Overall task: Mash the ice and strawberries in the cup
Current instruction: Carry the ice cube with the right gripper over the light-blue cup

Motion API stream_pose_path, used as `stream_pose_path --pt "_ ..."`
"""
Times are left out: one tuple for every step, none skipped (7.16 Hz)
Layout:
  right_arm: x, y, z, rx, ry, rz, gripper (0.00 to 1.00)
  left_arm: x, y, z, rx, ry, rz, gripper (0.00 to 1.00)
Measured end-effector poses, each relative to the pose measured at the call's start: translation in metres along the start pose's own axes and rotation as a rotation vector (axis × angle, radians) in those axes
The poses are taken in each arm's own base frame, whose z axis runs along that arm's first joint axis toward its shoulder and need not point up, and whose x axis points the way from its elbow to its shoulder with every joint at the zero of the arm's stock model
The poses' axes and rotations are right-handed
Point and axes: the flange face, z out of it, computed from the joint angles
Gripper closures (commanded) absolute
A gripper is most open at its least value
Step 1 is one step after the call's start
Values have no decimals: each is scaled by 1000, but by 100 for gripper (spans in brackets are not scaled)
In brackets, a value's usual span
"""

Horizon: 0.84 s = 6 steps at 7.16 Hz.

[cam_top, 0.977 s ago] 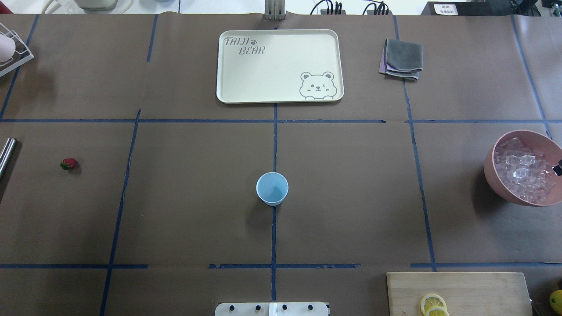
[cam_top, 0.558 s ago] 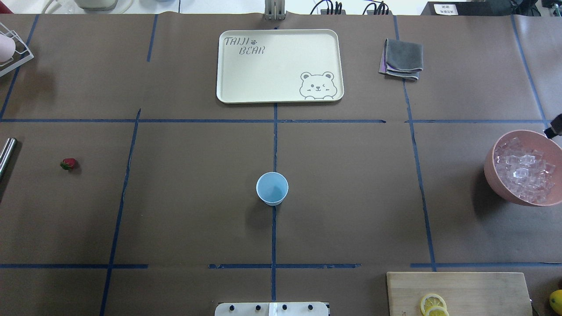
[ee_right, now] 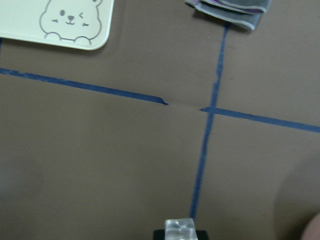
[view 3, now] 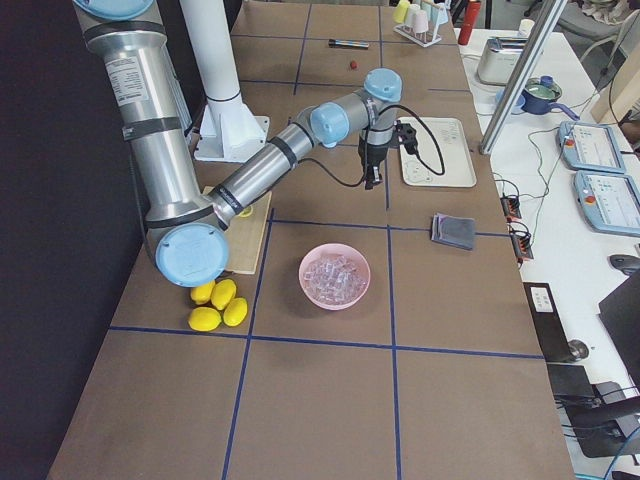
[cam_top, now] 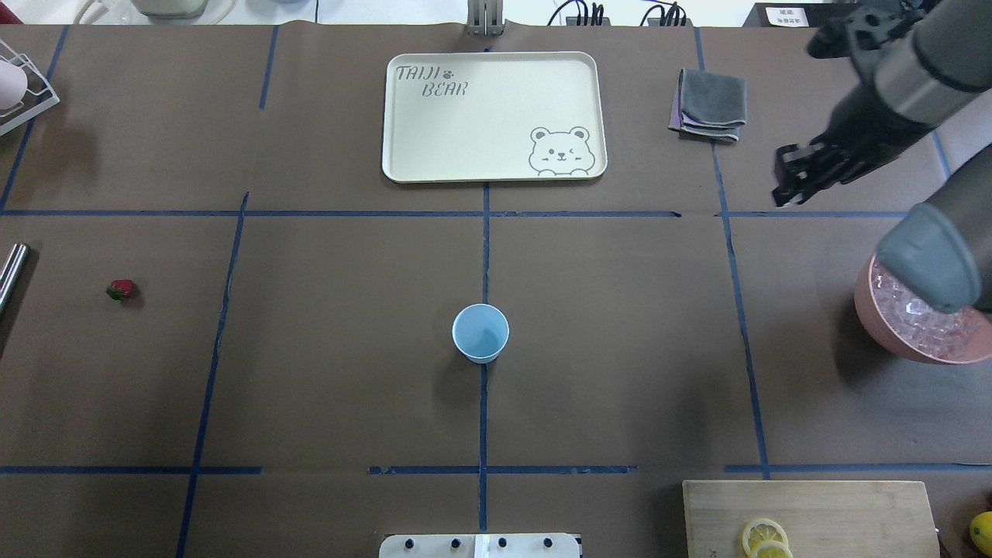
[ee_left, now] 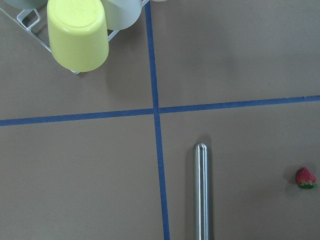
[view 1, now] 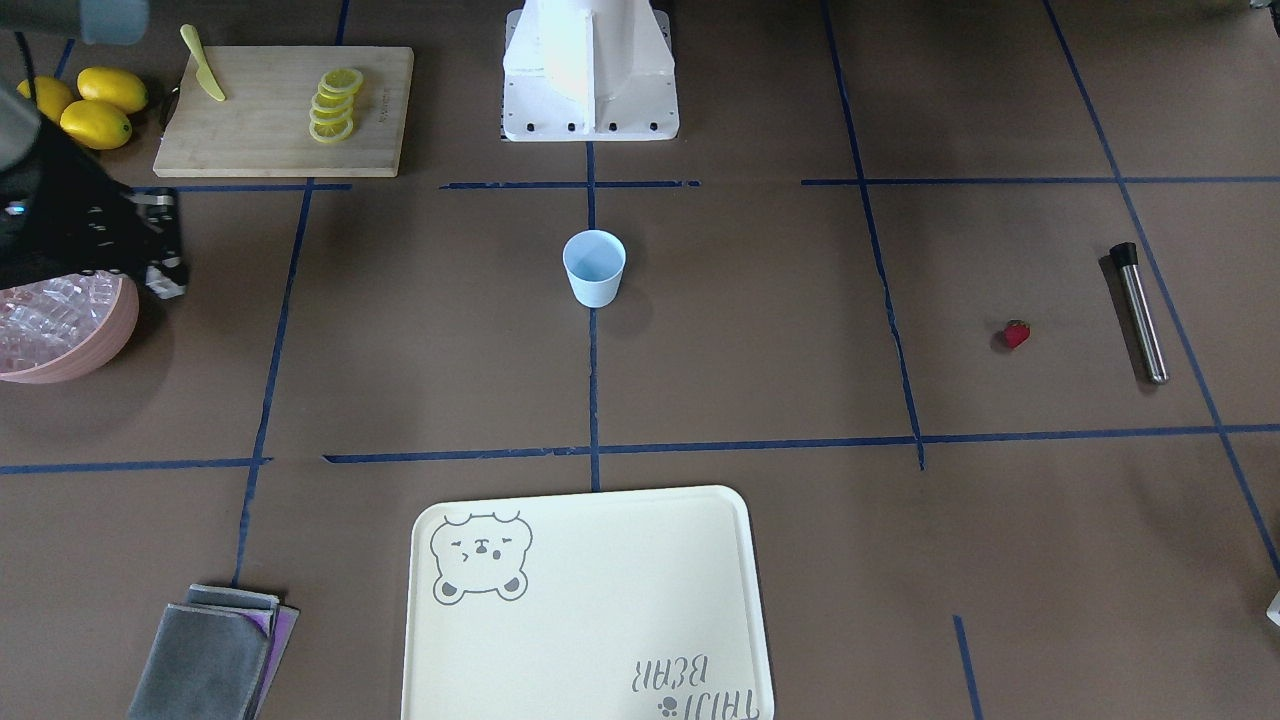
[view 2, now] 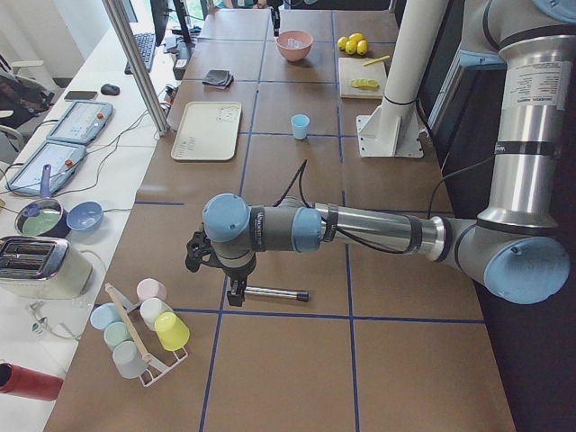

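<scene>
Slip risk: one ice cube [ee_right: 180, 227], glassy and probably wet-slick, is gripped only at the jaw tips; it could be squeezed out onto the paper-covered desk [cam_top: 349, 387].
Tip risk: the cup [cam_top: 480, 333], light tapered blue plastic and seemingly empty, could be knocked over by a low approach.
Aim risk: a cube dropped off-centre could bounce off the narrow rim.
Right jaws: clenched on the cube, held above bare desk between the pink bowl [cam_top: 866, 310] and the folded grey cloth [cam_top: 709, 105], well apart from the cup.
Left jaws: hung over the smooth steel muddler [view 1: 1140, 310]; released or clenched cannot be told.
Strawberry [cam_top: 120, 290]: small, red, likely soft, laid near the muddler.
Ice [view 3: 335, 272]: translucent cubes heaped in the bowl.
</scene>
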Motion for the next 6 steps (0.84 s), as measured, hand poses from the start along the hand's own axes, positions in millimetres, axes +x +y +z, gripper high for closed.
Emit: stream_pose_path --pt "-63 5 17 -6 -7 39 100 0 0 0 0 0 -1 0" --pt "-121 12 34 -8 -9 73 100 0 0 0 -1 0 -1 0" --pt "-171 22 49 -3 -7 105 99 -1 0 0 -1 -1 -1 0" --pt "-210 35 64 6 0 122 99 -1 0 1 -2 -1 -2 0" --pt "-245 43 78 14 8 135 99 -1 0 1 -2 -1 -2 0" --pt "-278 48 90 21 18 148 99 -1 0 1 -2 -1 -3 0"
